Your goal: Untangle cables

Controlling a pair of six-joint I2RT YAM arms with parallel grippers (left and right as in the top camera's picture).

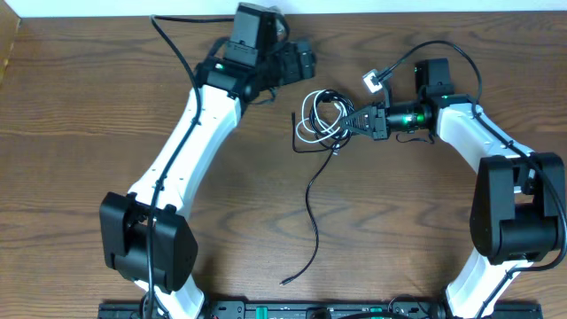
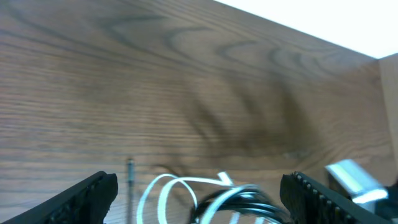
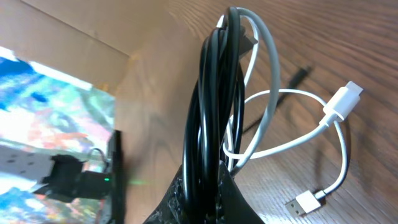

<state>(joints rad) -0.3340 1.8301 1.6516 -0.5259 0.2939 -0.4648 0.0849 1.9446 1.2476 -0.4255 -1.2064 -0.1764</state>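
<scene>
The cables (image 1: 321, 120) form a small coil of black and white loops at the table's middle back. My right gripper (image 1: 347, 120) is shut on the coil's right side. In the right wrist view the black loops (image 3: 214, 106) run up from between the right gripper (image 3: 211, 193) fingers, and the white cable (image 3: 273, 93) hangs beside them with its USB plug (image 3: 305, 202) on the wood. A loose black tail (image 1: 312, 213) trails toward the front. My left gripper (image 1: 301, 62) stands open up-left of the coil, not touching it. Blurred loops (image 2: 230, 199) show low between the left gripper (image 2: 199, 205) fingers.
The right arm's own white-grey wrist camera sits on its bracket just behind the right gripper. The table's far edge (image 1: 399, 7) runs close behind both grippers. The arms' base rail (image 1: 292, 310) lies along the front edge.
</scene>
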